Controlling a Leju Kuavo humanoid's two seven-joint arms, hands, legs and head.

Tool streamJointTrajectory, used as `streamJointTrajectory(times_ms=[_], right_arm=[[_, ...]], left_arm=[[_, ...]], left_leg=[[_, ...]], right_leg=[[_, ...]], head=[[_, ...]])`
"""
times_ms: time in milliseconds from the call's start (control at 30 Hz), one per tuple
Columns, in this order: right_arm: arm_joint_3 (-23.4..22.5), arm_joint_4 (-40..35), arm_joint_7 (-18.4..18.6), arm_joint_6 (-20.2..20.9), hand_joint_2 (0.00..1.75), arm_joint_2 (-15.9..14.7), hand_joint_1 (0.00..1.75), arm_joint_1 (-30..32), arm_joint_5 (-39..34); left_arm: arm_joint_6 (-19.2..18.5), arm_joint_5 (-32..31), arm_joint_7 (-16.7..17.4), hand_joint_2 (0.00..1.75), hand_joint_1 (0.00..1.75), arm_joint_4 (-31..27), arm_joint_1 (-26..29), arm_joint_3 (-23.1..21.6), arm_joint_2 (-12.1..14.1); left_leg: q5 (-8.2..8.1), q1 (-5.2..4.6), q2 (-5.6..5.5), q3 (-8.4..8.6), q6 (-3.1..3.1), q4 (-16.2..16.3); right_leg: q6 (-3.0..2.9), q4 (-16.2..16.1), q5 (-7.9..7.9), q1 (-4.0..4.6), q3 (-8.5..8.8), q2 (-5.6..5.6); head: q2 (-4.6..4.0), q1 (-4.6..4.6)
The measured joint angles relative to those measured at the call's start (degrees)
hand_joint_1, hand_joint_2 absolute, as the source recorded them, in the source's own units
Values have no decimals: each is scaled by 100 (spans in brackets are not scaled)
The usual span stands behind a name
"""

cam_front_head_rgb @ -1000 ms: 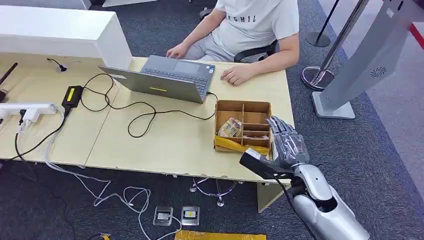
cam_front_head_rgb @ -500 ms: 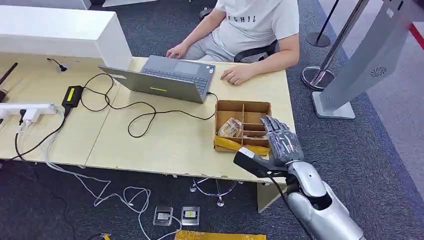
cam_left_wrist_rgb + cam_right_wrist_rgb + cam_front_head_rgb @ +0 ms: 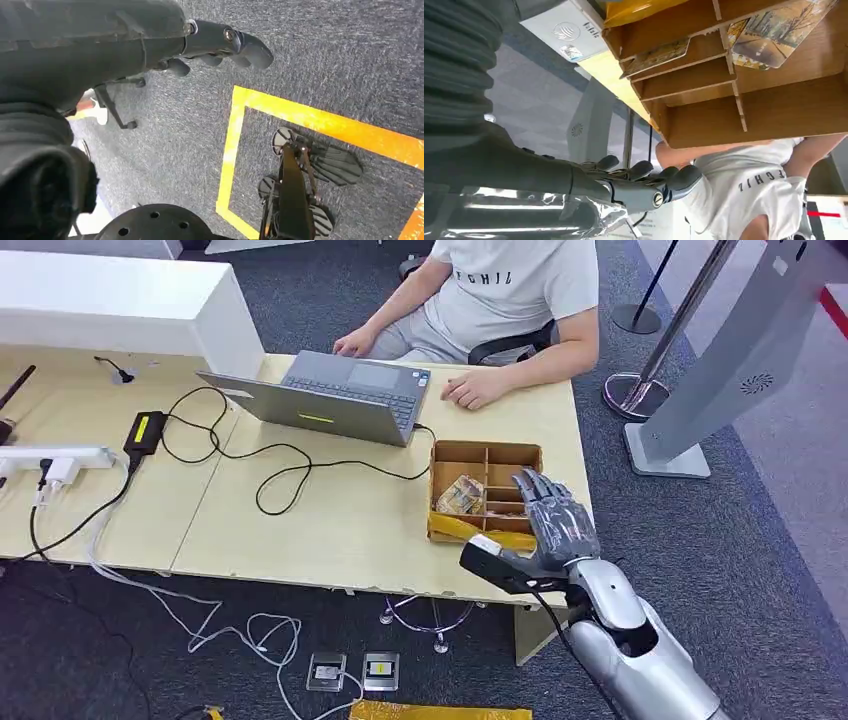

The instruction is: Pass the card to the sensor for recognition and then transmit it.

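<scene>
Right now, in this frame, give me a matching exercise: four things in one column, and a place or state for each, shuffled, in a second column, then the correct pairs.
Things
1. right hand
2. laptop
3. wooden divided box
4. left hand

Places or states
A. hanging over dark carpet marked with yellow tape
B. open on the table in front of the seated person
C. fingers spread, holding nothing, over the right side of the box
D. near the table's right end, holding picture cards

Pairs: 1-C, 2-B, 3-D, 4-A
</scene>
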Motion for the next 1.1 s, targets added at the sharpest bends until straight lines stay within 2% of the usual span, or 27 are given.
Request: streamJointTrajectory(times_ms=[633,1100], right_arm=[[7,1401,-380,-872,175,457,0,-287,192],[7,2006,-424,-1047,175,592,0,-414,192]], left_arm=[[-2,-83,61,0,0,0,-118,-96,0],[-2,-81,63,0,0,0,-119,-111,0]], left_leg=[[0,0,0,0,0,0],[0,0,0,0,0,0]], right_leg=[[0,0,0,0,0,0],[0,0,0,0,0,0]], head=[[0,0],[0,2]])
